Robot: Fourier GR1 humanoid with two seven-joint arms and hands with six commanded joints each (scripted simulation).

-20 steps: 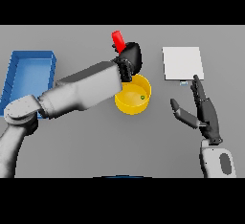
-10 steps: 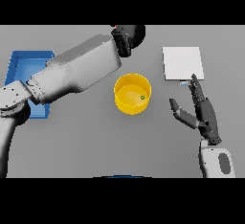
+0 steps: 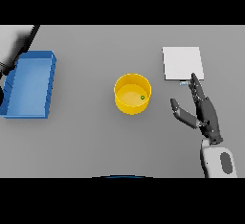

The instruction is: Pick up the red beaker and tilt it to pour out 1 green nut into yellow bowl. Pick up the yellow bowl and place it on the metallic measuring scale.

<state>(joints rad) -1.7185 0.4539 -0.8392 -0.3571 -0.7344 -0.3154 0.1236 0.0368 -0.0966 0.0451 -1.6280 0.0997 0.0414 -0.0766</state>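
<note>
The yellow bowl (image 3: 132, 94) stands on the grey counter (image 3: 95, 141) with a green nut (image 3: 142, 97) inside. To its right, the right robot hand (image 3: 203, 113) hovers with straight, spread fingers beside the white scale (image 3: 182, 63). A blue tray (image 3: 29, 84) sits left.

The left arm (image 3: 19, 46) is cut off by the picture's left edge above the blue tray (image 3: 29, 85), so its hand goes unseen. The green nut (image 3: 142, 97) inside the yellow bowl (image 3: 125, 107) is too small to make out its shape.
</note>
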